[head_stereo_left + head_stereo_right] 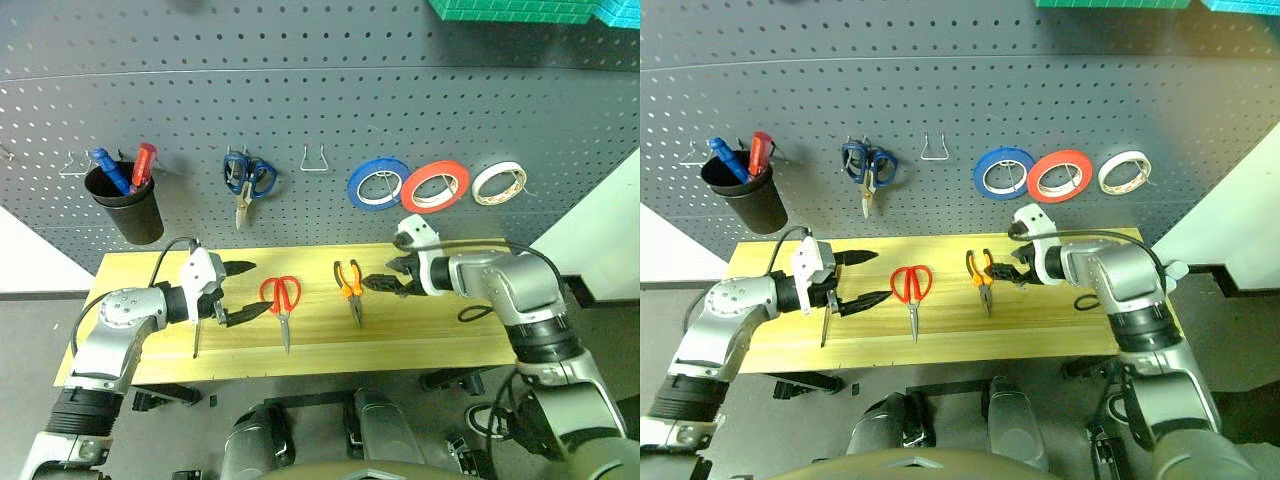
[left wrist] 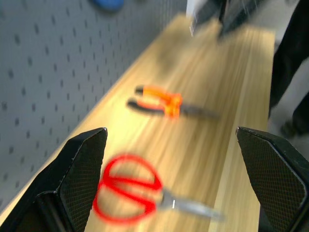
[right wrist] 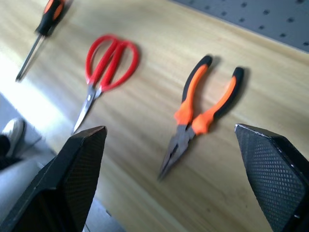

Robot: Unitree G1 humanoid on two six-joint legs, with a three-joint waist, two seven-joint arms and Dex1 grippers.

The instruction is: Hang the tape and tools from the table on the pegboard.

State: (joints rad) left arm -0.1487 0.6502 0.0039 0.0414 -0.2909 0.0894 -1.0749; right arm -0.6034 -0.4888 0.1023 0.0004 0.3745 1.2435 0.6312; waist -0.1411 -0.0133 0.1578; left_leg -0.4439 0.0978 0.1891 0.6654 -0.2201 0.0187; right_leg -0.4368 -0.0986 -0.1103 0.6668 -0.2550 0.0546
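My right pincer (image 3: 169, 183) hangs spread wide over the pliers (image 3: 203, 108) to straddle them; left pincer (image 1: 243, 292), also wide, flanks the red scissors (image 1: 281, 297); red tape (image 1: 436, 186) already hangs on the pegboard (image 1: 300, 110)

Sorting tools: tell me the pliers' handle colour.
Orange with black tips; the pliers show best in the right wrist view.

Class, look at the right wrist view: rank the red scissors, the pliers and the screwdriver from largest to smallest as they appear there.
1. Pliers and red scissors: the pliers look larger, so they rank first.
2. Screwdriver: smallest as seen, but cut off by the picture's edge and farther from the camera, so its true size is unsure.
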